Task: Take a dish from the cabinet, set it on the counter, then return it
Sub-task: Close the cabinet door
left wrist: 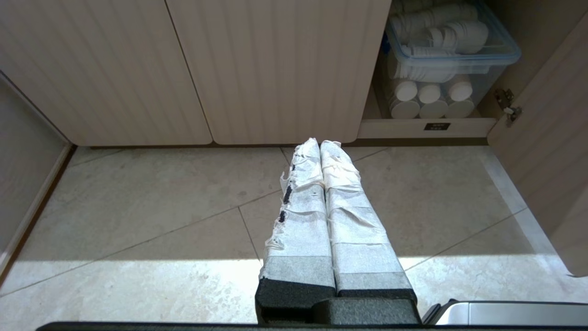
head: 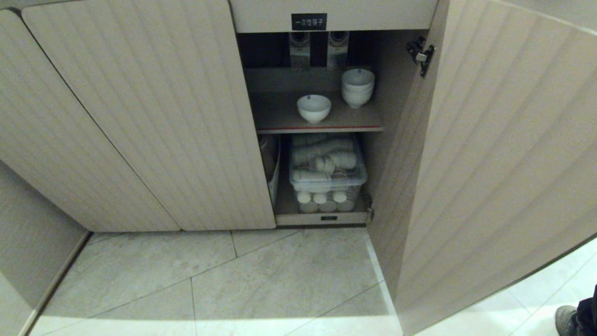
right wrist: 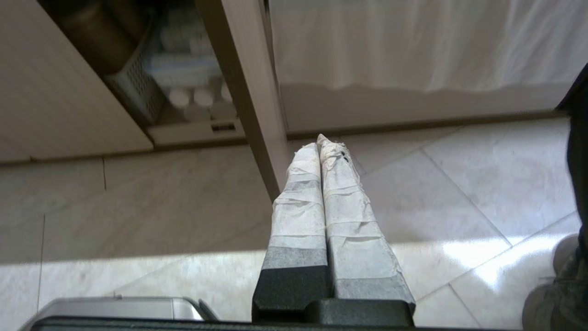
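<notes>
Dish (head: pixel 314 108): on cabinet shelf (head: pixel 280 116). Left tool (left wrist: pixel 320 143), right tool (right wrist: pixel 318 140): closed, empty. Risk: nudging stacked bowls (head: pixel 357 87) when reaching.

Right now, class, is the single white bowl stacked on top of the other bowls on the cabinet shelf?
No: the single bowl sits alone on the shelf, apart from the stack of bowls.

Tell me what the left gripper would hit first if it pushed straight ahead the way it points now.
Probably the closed ribbed cabinet door. The left gripper, shut and empty above the floor tiles, aims at that door's lower edge, beside the open compartment holding the clear lidded bin. Depth is unclear, so it might meet the floor first.
</notes>
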